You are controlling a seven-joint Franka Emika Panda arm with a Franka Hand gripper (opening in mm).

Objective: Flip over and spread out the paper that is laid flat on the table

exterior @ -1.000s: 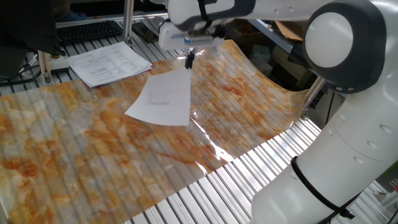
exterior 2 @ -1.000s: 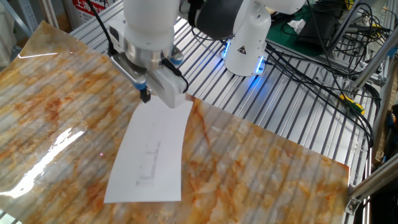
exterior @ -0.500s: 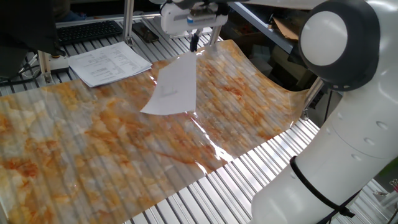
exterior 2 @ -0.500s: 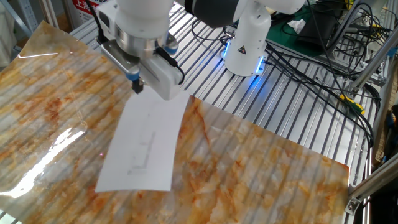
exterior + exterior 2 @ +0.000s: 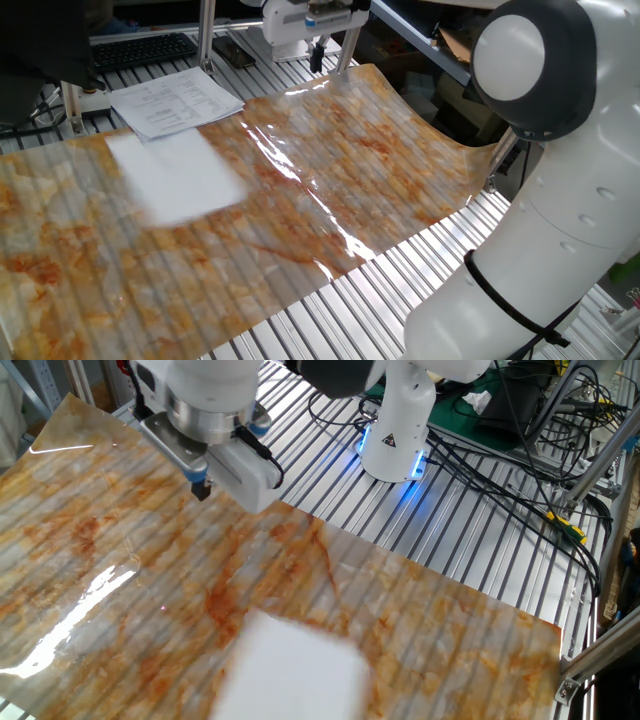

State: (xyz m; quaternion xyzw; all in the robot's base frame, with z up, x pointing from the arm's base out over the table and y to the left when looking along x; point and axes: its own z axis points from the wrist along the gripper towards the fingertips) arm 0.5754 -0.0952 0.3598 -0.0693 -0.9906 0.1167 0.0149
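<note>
My gripper [image 5: 318, 47] hangs at the top centre of one fixed view, above the far edge of the table [image 5: 400, 150], holding nothing; its fingers are shut. The paper [image 5: 176, 174] appears as a blurred white sheet at left centre, just below the stack of printed pages [image 5: 175, 100]. In the other fixed view the paper [image 5: 295, 668] is a blur at the bottom centre.

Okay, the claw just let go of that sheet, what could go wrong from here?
The paper looks blurred in both views, so it is probably still moving and may settle crooked or curled on the wavy table cover. It lies close to the stack of printed pages, so it might slide onto them. The claw is up and away from the sheet, so smoothing it out would need a fresh approach.
</note>
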